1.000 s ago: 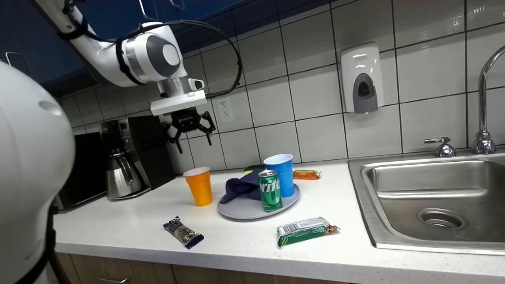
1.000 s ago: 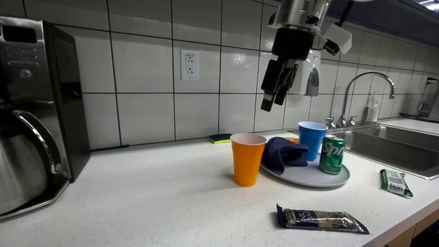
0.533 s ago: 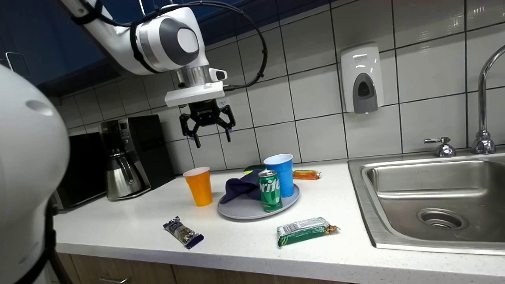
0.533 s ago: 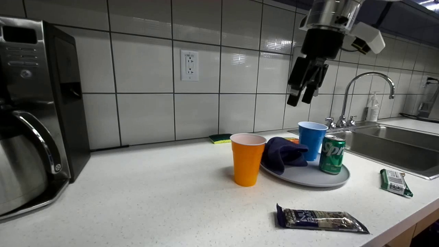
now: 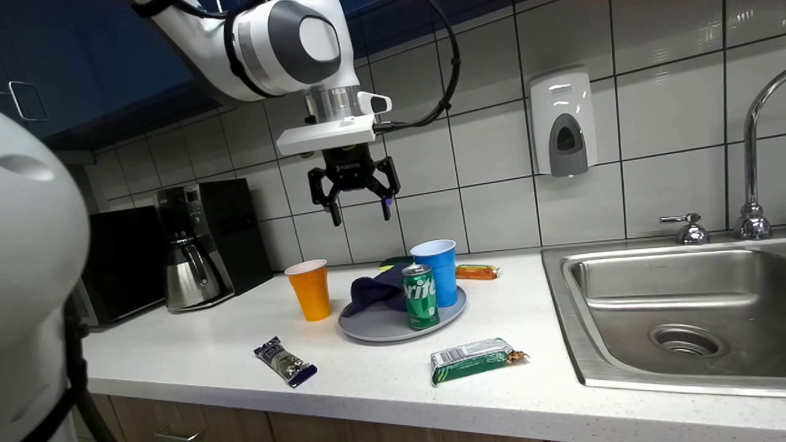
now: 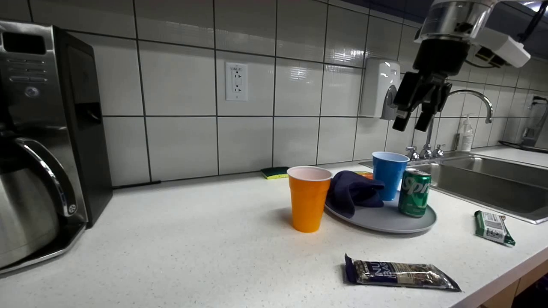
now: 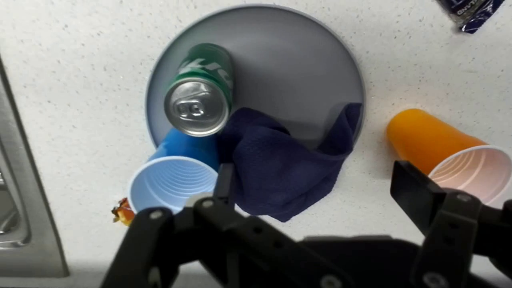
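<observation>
My gripper point(image 5: 361, 218) hangs open above the counter, fingers wide apart with nothing between them. In the wrist view, a crumpled navy cloth point(image 7: 286, 172) lies below the gap, near the left finger point(image 7: 225, 182). That cloth rests on a grey plate point(image 7: 296, 52), together with a green soda can point(image 7: 208, 66) and a blue cup point(image 7: 182, 148), both upright. An orange cup point(image 6: 309, 201) stands beside the plate; the wrist view has it under the right finger point(image 7: 416, 192), which covers part of it. The gripper touches none of these.
A dark nut bar point(image 6: 400, 273) and a green-wrapped bar point(image 5: 473, 361) lie toward the counter's front edge. Behind the plate are an orange packet point(image 5: 477, 272) and a sponge point(image 6: 275, 172). A coffee maker point(image 5: 193, 270) and a steel sink point(image 5: 571, 331) flank the area; a tiled wall backs it.
The arm has swung steadily rightward in both exterior views, bringing the gripper from near the orange cup's side over toward the plate. Its fingers have stayed open. Objects on the counter have not moved.
</observation>
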